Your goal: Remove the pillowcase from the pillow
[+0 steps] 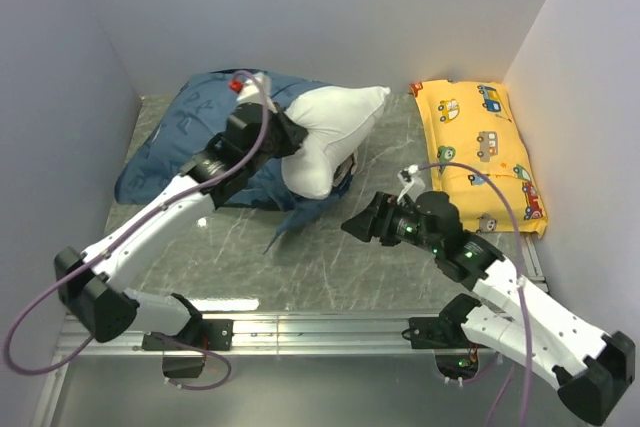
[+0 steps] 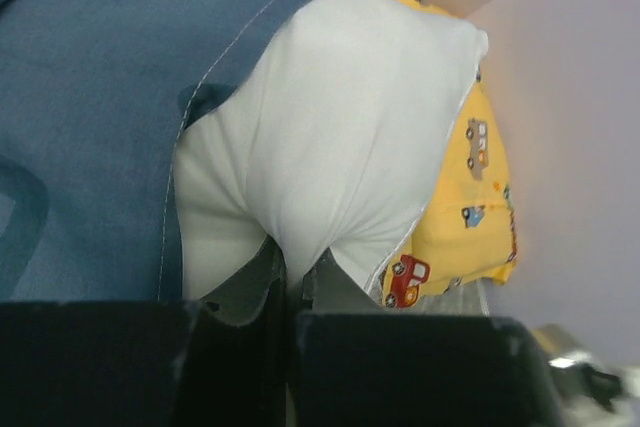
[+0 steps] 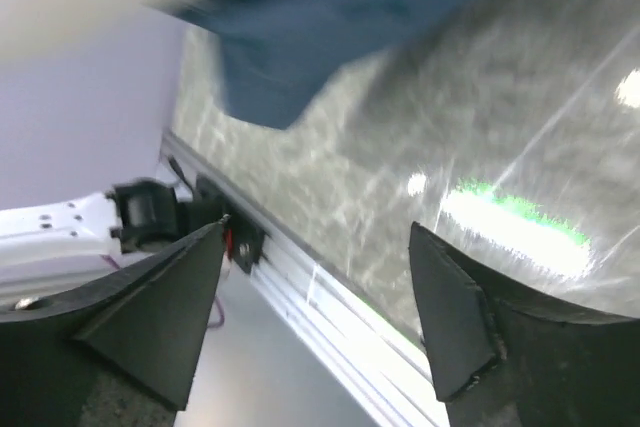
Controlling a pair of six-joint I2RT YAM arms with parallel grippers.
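Pillowcase (image 1: pixel 180 142), dusty-blue cloth w/ paler printed letters, lies rumpled at the far-left of the grey marbled table (image 1: pixel 330 267). It is bunched back so its stitched hem crosses the pillow (image 1: pixel 330 127) partway along. That pillow, plump, plain white and smooth-skinned, bulges out of the case's open mouth toward centre, one pointed corner aimed at the yellow car-print pillow (image 1: pixel 480 152).

Left gripper (image 1: pixel 292 139) is clenched on the white pillow. In the wrist view its black fingers (image 2: pixel 265 292) pinch a fold of the fabric, creases fanning up from the nip.

Right gripper (image 1: pixel 358 225) hangs released well above the tabletop, near the case's trailing blue edge. Its wedge-shaped fingers (image 3: pixel 165 322) are spread wide, nothing btwn them.

The yellow pillow sits flat along the right wall, apart from both arms.
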